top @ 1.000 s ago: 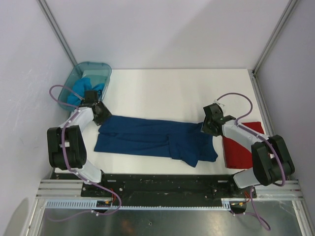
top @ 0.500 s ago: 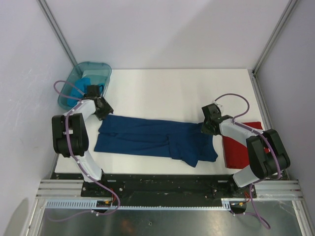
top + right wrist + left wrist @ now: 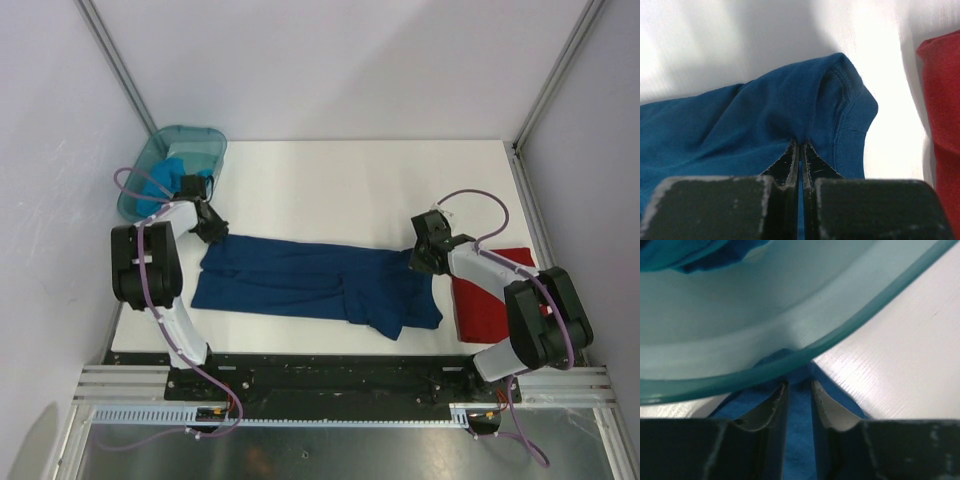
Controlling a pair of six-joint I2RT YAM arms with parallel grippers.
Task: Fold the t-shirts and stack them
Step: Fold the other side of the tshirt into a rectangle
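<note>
A dark blue t-shirt [image 3: 300,280] lies spread flat across the near half of the white table. My left gripper [image 3: 210,230] is at its far left corner, right beside the bin. In the left wrist view its jaws [image 3: 799,385] stand nearly together with the blue cloth [image 3: 799,415] between them. My right gripper [image 3: 422,258] is at the shirt's far right corner. In the right wrist view it [image 3: 800,145] is shut, pinching a fold of the cloth [image 3: 740,130]. A folded red t-shirt [image 3: 492,300] lies at the near right and also shows in the right wrist view [image 3: 942,100].
A clear teal bin [image 3: 150,160] stands at the far left with light blue cloth [image 3: 168,175] inside. Its rim [image 3: 790,357] fills the left wrist view, just ahead of the fingers. Grey walls and metal posts enclose the table.
My left gripper has moved down and is closing on the shirt's corner. The right gripper has barely moved.
</note>
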